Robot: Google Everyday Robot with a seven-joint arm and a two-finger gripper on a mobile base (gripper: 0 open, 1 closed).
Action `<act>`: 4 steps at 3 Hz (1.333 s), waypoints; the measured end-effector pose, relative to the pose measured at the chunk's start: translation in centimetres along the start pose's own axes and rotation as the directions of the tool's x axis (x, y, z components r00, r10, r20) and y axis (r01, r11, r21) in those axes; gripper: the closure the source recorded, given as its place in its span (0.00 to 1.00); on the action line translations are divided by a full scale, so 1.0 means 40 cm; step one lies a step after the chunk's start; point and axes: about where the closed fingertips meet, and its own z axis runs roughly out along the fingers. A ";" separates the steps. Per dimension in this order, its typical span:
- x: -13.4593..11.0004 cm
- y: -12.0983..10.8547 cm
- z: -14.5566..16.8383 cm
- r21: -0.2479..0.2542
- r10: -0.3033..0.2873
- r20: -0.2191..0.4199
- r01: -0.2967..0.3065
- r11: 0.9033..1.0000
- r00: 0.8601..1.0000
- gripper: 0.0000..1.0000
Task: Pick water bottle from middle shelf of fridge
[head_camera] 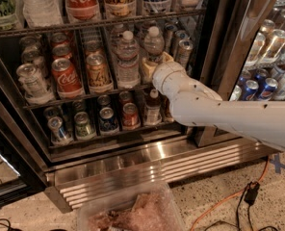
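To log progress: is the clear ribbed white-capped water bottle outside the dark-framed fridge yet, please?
No, the water bottle is inside the fridge on the middle shelf, gripper at its base.

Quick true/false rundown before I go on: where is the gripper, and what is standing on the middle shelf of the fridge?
1. The gripper is at the middle shelf, at the lower part of the right-hand water bottle. True.
2. The middle shelf holds only one water bottle. False: a left-hand water bottle stands next to the right-hand one, and both have white caps.
3. A red Coca-Cola can stands on the middle shelf, left of both bottles. True.
4. The arm reaches into the fridge from the left of the view. False: the white arm comes into the fridge from the right.
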 end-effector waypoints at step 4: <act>-0.094 -0.073 -0.259 -0.038 -0.048 0.060 0.050 0.998 0.997 1.00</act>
